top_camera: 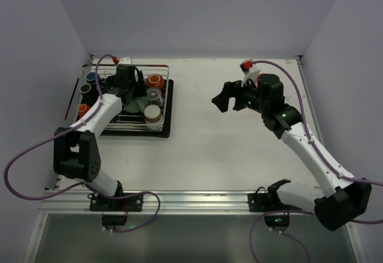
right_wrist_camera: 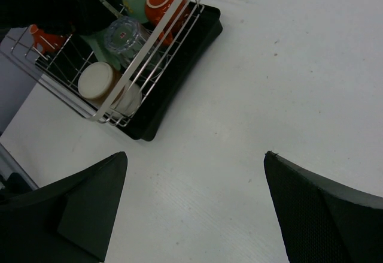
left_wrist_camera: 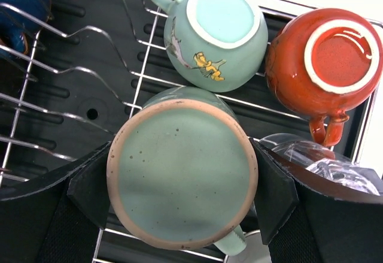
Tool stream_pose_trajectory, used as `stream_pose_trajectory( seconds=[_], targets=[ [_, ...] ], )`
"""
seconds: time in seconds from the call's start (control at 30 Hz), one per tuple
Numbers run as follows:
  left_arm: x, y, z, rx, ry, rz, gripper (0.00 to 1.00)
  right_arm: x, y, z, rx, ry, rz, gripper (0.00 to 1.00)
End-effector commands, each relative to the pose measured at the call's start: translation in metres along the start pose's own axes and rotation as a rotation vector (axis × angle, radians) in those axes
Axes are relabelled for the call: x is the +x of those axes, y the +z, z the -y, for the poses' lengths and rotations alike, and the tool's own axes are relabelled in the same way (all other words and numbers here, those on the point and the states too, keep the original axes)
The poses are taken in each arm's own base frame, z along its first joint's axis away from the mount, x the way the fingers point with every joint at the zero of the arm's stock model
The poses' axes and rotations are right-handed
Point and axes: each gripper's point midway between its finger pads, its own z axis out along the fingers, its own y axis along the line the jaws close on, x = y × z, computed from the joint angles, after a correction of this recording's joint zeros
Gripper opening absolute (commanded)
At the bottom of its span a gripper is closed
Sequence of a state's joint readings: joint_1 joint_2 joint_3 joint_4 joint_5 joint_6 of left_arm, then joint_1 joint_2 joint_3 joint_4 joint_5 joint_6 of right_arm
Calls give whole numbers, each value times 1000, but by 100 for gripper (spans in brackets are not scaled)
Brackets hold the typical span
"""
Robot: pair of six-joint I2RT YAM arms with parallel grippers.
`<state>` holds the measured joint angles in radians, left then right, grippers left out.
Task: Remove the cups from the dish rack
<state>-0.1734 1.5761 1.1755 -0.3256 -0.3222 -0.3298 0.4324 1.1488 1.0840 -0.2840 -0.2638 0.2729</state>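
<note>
Clasping upturned teal mug (left_wrist_camera: 179, 167), left pincer (left_wrist_camera: 184, 188), painted mug (left_wrist_camera: 212, 35), glass (left_wrist_camera: 326, 162) crowding close

rack (right_wrist_camera: 149, 47): on table (top_camera: 239, 155), far left
cups (top_camera: 153, 114): in rack
left gripper (left_wrist_camera: 182, 185): over rack, astride one mug (left_wrist_camera: 179, 155)
right gripper (right_wrist_camera: 194, 161): right of rack, well apart

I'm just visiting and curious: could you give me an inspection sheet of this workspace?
Surface: white table.
Job's things: dish rack holding upturned speckled teal mug, pale green mug, orange mug, clear glass, cream-bottomed cup.
Clutter: nothing seen.
Grippers: left gripper straddles the speckled teal mug, grip unclear; right gripper open above the table.
Cables: purple cable looping at each side.
Surroundings: plain white walls.
</note>
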Motion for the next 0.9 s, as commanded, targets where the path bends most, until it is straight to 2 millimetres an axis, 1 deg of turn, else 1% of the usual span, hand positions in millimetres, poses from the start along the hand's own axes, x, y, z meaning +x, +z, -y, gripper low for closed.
stream_pose_trajectory(
  seconds=[0.0,0.03,0.07,0.1,0.13,0.17,0.2,0.27,0.3,0.33,0.37,0.4,0.43,0.47,0.5,0.53,0.57,0.6,0.63,0.67,0.7,0.73,0.8,0.83,0.87],
  targets=[
    [-34,-23,-7,-21,-48,124,26,-17,-7,-24,-91,3,67,99],
    [-40,-28,-8,-19,-53,142,20,-16,-5,-30,-109,2,63,99],
    [-51,-38,-9,-12,-63,175,17,-15,-4,-33,-116,7,60,99],
    [-57,-44,-9,-7,-67,193,15,-17,-3,-36,-124,9,70,99],
    [-63,-48,-9,-4,-71,207,13,-16,0,-44,-142,26,67,99],
    [-74,-59,-10,3,-80,236,12,-13,2,-48,-155,40,64,99],
    [-79,-65,-11,6,-86,252,10,-17,3,-59,-186,69,86,99],
    [-92,-81,-14,12,-102,292,9,-14,6,-68,-216,107,94,99],
    [-96,-87,-15,16,-106,306,9,-20,6,-76,-244,154,123,99],
    [-100,-93,-15,21,-113,319,8,-19,7,-83,-275,171,132,99],
    [-106,-104,-16,39,-124,345,7,-20,7,-88,-295,192,139,99],
    [-108,-109,-16,47,-127,352,6,-26,6,-97,-332,235,156,99],
    [-112,-120,-16,65,-144,374,5,-23,9,-102,-356,257,147,99],
    [-113,-126,-13,97,-148,378,4,-23,10,-106,-377,276,148,99],
    [-114,-133,-11,121,-161,385,4,-30,8,-116,-420,317,167,99],
    [-115,-146,-6,175,-169,401,4,-27,10,-119,-437,344,163,99],
    [-115,-153,-2,209,-175,404,3,-27,12,-122,-456,366,163,99],
    [-114,-161,3,251,-195,406,3,-35,10,-130,-504,402,189,99],
    [-112,-176,12,338,-196,410,3,-33,11,-133,-526,421,187,99],
    [-111,-184,19,389,-204,411,3,-38,11,-140,-573,452,201,98],
    [-109,-193,27,452,-227,407,3,-37,12,-142,-591,467,200,98],
    [-104,-211,41,573,-223,410,3,-35,14,-143,-600,482,199,98],
    [-99,-230,56,703,-233,411,3,-37,17,-146,-629,523,212,98],
    [-94,-249,68,824,-251,411,3,-34,19,-146,-636,535,211,98],
    [-92,-257,73,878,-260,410,3,-37,18,-148,-650,551,224,98]
  ],
)
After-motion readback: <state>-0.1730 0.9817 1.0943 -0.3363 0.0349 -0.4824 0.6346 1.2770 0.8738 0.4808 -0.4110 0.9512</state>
